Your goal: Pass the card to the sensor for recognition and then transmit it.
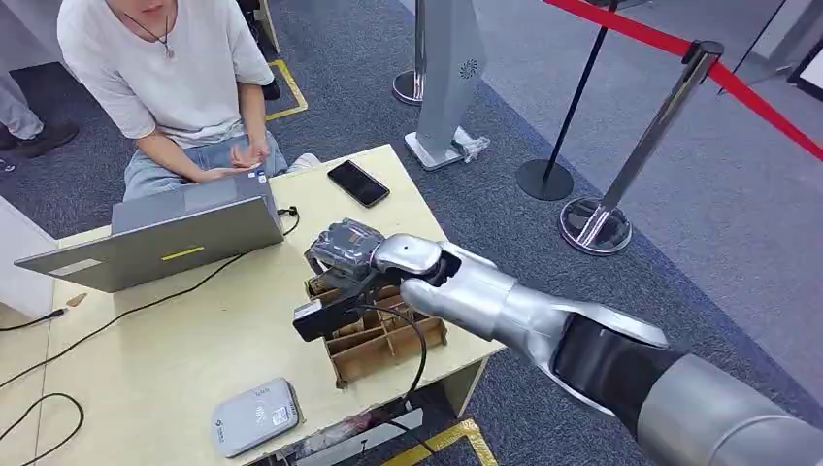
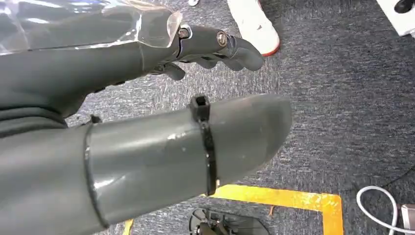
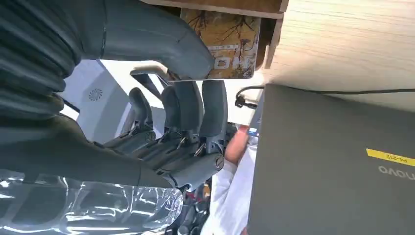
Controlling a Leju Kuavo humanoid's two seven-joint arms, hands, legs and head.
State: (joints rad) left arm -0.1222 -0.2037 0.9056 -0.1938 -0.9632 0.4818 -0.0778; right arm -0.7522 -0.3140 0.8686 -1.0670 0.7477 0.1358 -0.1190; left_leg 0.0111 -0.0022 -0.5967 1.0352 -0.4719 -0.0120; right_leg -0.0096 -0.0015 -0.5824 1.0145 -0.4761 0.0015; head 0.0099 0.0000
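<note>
Your right hand (image 1: 342,254) pinches a card (image 3: 222,46) at the cardboard holder (image 1: 383,340); sensor (image 1: 256,416) and handover remain; left hand (image 2: 147,117) holds nothing

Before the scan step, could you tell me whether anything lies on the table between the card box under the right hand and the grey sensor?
Nothing visible does. The table between the card box and the sensor is bare; the laptop cable runs farther back, off that line.

The right hand (image 1: 342,254) is hemmed by the laptop (image 1: 184,233) just beside it and the cardboard rack (image 1: 383,335) beneath; bare table (image 1: 146,359) is left beyond.
</note>
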